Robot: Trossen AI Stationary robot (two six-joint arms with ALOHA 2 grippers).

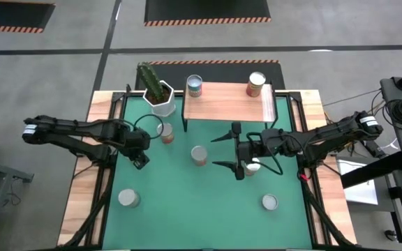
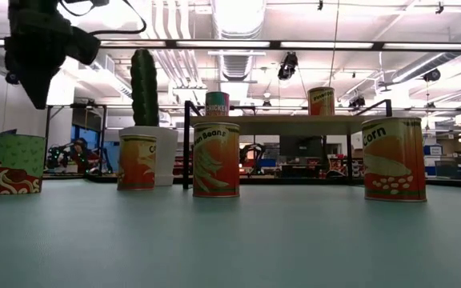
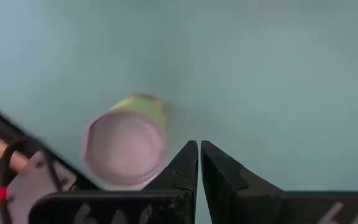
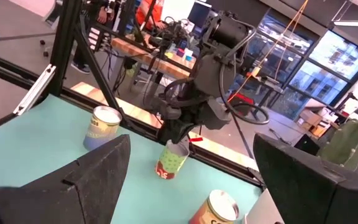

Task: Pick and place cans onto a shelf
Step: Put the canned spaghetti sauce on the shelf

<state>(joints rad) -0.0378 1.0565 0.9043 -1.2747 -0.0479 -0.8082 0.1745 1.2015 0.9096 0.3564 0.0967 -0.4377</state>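
Note:
Two cans stand on the light-wood shelf at the far edge of the green mat. Several more cans stand on the mat. One with a green label stands below my left gripper, which hides it in the high view. That gripper points down, shut, well above and beside the can's top, touching nothing. My right gripper is held level above the mat's right half, open and empty, facing the left arm.
A white cactus pot stands left of the shelf, an orange can just in front of it. A beans can stands mid-mat, and a corn can stands right of it. Two cans stand near the front edge.

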